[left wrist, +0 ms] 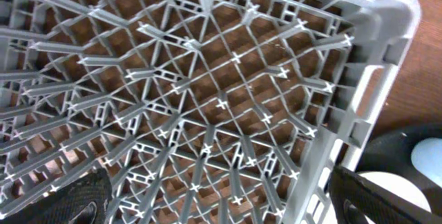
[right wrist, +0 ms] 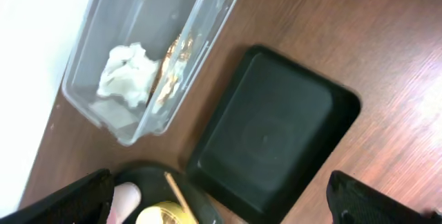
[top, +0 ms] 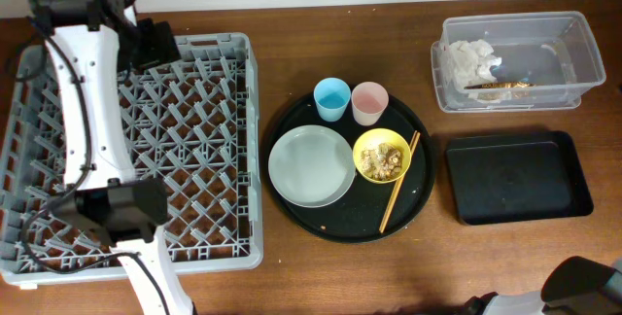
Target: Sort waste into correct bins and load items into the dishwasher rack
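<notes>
- You have the dishwasher rack on the left of the table, its grey pegs upright in a grid.
- Just right of the rack sits the round black tray, and the dishes are on it.
- The pale plate lies flat at the tray's left, nearest the rack.
- The yellow bowl sits beside the plate on its right, with the beige food scraps inside it.
- The blue cup and pink cup stand upright side by side at the tray's far edge.
- The wooden chopsticks lie slanted beside the bowl's right edge; from above you cannot tell one stick from two.
- At the far right, the clear tub holds a crumpled white napkin and the gold-brown wrapper.
- The shallow black tray sits just in front of the tub.
- Your left gripper hangs above the rack near the middle of its far edge, fingers spread wide and gripping nothing.
- Your right gripper hovers over the right side of the table, looking down on the tub and the black tray, jaws fully released, nothing between them.
</notes>
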You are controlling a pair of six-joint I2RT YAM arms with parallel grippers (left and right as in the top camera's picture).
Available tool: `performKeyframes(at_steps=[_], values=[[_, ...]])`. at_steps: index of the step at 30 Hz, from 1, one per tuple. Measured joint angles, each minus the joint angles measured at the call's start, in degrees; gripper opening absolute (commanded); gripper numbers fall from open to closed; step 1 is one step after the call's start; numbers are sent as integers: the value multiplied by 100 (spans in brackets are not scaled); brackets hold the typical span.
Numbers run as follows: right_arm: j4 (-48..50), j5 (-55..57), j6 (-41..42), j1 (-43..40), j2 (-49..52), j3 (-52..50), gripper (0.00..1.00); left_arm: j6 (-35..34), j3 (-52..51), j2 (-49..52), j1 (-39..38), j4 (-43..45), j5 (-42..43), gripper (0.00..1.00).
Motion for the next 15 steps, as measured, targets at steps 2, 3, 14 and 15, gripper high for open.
performKeyframes(at_steps=[2,3,14,15], values=[[-483,-496,-44,11,0,-2,99,0,0,0,61,-7,0,99],[-603,-776,-188,57,0,-2,93,-2,0,0,66,-9,0,99],[-157,-852,-1307,4376,24,-743,90,0,0,0,52,-15,17,99],[225,-442,-944,4992,74,-1034,91,-2,0,0,52,-11,22,99]])
